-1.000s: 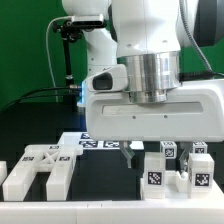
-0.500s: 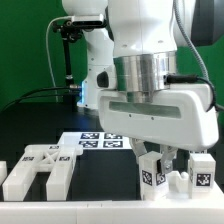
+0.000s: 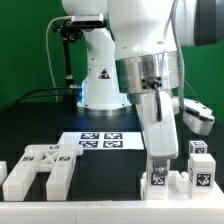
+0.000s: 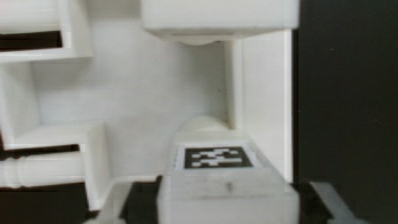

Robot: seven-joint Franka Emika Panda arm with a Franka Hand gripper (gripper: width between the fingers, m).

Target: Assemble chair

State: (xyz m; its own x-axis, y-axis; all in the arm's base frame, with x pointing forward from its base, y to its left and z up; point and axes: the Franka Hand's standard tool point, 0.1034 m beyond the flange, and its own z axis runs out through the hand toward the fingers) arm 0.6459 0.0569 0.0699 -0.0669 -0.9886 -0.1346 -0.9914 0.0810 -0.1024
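Gripper (image 3: 158, 166) is tilted, fingers clenched on a tagged post (image 3: 157, 181). The post is just off the marker board (image 3: 100, 140), toward the exterior view's right and nearer the camera. In the wrist view the post (image 4: 217, 160) sits between the fingers. Chair is in loose parts: slotted block (image 3: 40, 168) off the board's opposite side, spare posts (image 3: 200, 166) further right of the board.

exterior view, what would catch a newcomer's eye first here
The big white robot arm fills the middle of the exterior view. Its end effector is down at the lower right, clamped on a tagged white chair piece. A chunky slotted white block lies at the lower left, and the marker board sits flat between them.
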